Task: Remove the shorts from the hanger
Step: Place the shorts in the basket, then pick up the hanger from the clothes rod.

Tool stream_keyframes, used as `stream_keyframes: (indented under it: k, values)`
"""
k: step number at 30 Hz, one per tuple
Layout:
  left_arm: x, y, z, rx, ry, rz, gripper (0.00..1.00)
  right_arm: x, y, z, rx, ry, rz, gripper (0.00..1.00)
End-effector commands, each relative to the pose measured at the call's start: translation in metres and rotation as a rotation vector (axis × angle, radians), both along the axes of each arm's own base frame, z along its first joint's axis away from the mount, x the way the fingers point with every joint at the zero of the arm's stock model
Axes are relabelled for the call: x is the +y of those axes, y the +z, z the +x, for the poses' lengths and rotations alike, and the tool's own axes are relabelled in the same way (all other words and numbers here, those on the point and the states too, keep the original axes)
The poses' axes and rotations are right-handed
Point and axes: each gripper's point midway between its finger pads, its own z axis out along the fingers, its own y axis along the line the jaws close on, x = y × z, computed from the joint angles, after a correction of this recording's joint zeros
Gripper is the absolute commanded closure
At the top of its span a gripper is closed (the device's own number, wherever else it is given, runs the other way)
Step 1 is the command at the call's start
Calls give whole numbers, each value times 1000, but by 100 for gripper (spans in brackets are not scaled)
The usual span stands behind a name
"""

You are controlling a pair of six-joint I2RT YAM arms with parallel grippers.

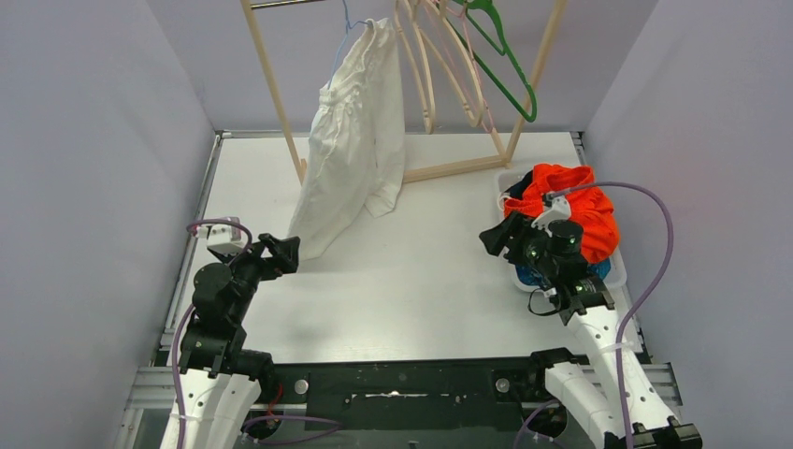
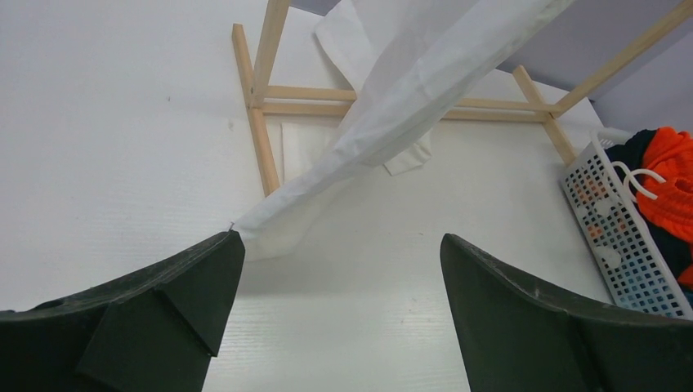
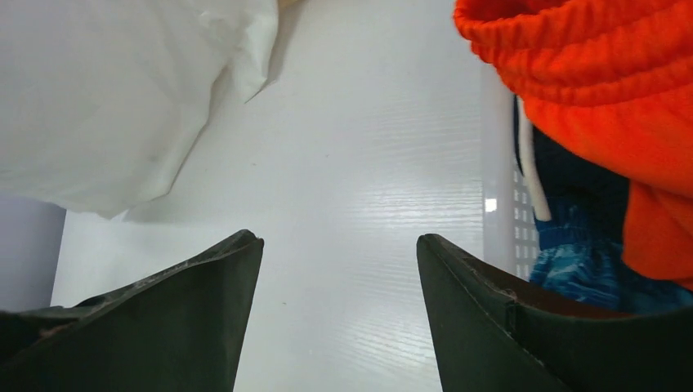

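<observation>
White shorts (image 1: 353,140) hanging | hem touches left fingers (image 2: 155,318) (spread, empty) | right fingers (image 3: 163,327) spread, empty

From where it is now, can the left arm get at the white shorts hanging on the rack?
Probably yes. The left end effector is open and sits right beside the lower hem of the white shorts, which drape down to the table. Nothing stands between them.

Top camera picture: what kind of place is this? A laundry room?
Probably a robot lab booth, not a home: plain walls box in a white table, a left arm and right arm are mounted at its edge, and a wooden rack holds white shorts.
</observation>
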Motion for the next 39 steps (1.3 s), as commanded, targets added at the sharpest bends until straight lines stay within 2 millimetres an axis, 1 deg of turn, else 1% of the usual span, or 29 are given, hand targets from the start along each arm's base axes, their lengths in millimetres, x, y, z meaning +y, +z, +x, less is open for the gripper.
stream_keyframes:
  k: [1,2,5,6,7,8,10,13,15,16,17,19,21,25,29,31,34,36,39]
  values:
    - [-6,36,0,-107,-46,14,3,21,29,15,-109,53,37,29]
    - [-9,42,-1,-116,-69,24,3,24,29,14,-95,67,27,29]
    - [-19,69,-4,-156,-132,22,3,28,27,10,-79,93,5,29]
    - [-24,88,-6,-184,-165,29,3,28,28,9,-83,96,3,28]
    - [-30,102,-6,-194,-201,38,3,27,30,7,-92,91,2,28]
    - [-34,123,-9,-217,-230,50,3,25,33,6,-108,80,4,27]
    - [-40,143,-5,-200,-275,69,3,23,40,4,-139,64,17,26]
    - [-52,166,6,-161,-343,90,3,24,50,1,-171,58,47,25]
    - [-60,180,15,-154,-395,100,3,25,52,-2,-171,63,57,24]
    - [-61,188,20,-157,-399,108,3,26,52,-3,-166,68,57,24]
    - [-59,191,32,-137,-379,118,4,26,50,-4,-157,69,54,24]
    - [-54,204,48,-137,-345,150,8,23,47,-6,-135,63,31,24]
    - [-58,215,61,-137,-359,158,11,18,41,-7,-99,50,-5,24]
    - [-73,223,90,-102,-414,127,14,10,32,-9,-40,35,-64,23]
    - [-84,236,111,-128,-452,101,19,6,30,-11,-16,29,-87,23]
    - [-89,237,120,-113,-453,98,22,6,30,-11,-18,29,-89,23]
    - [-98,233,137,-74,-450,126,24,5,30,-12,-18,25,-94,22]
    - [-103,227,149,-49,-422,158,27,4,30,-12,-17,20,-96,23]
    - [-112,218,163,-27,-405,205,28,3,27,-11,-6,16,-98,23]
